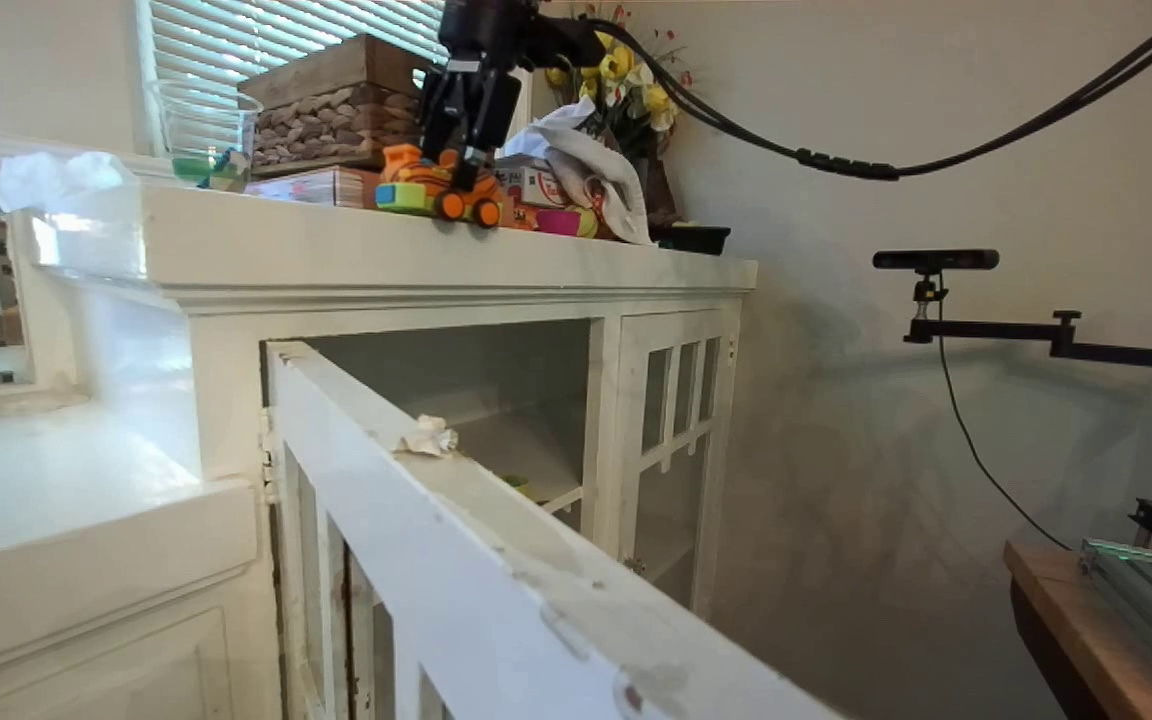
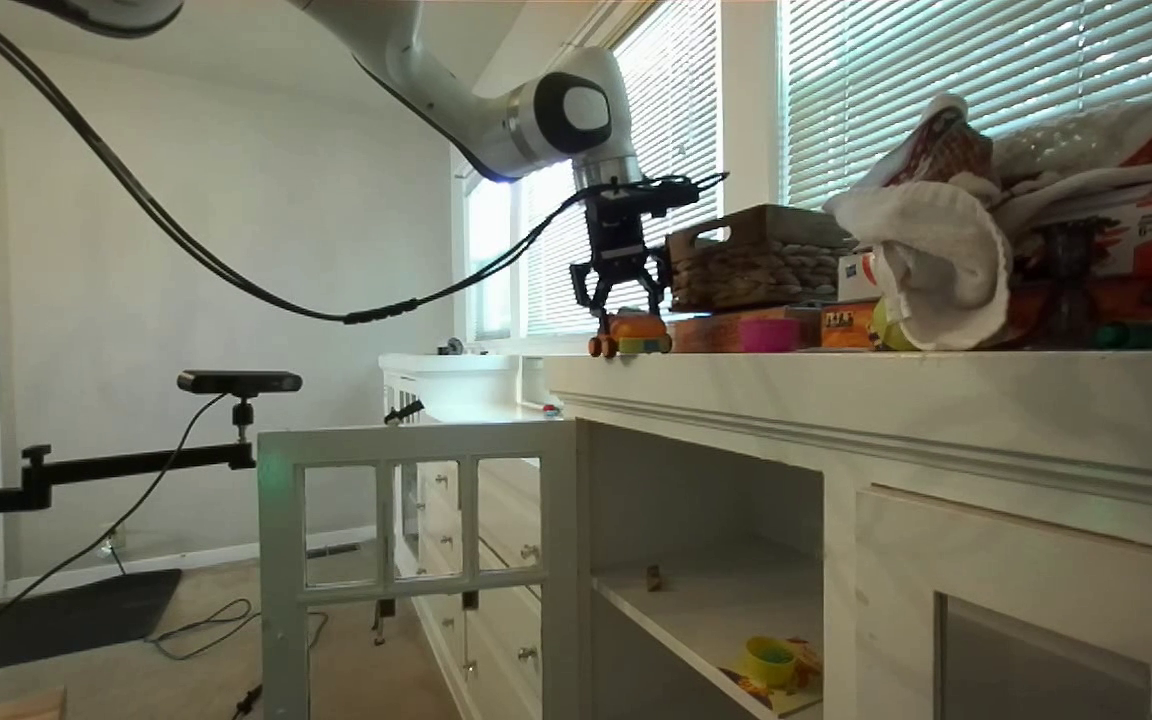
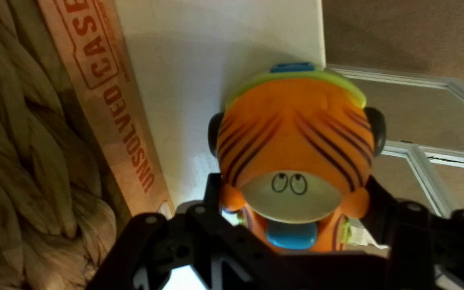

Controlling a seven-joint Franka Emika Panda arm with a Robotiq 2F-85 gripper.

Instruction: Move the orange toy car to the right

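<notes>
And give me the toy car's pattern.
The orange toy car is dark-striped, clearest in the wrist view.

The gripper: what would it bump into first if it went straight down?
Probably the white cabinet top, just beneath the orange toy car that the gripper holds; whether they touch is unclear.
</notes>
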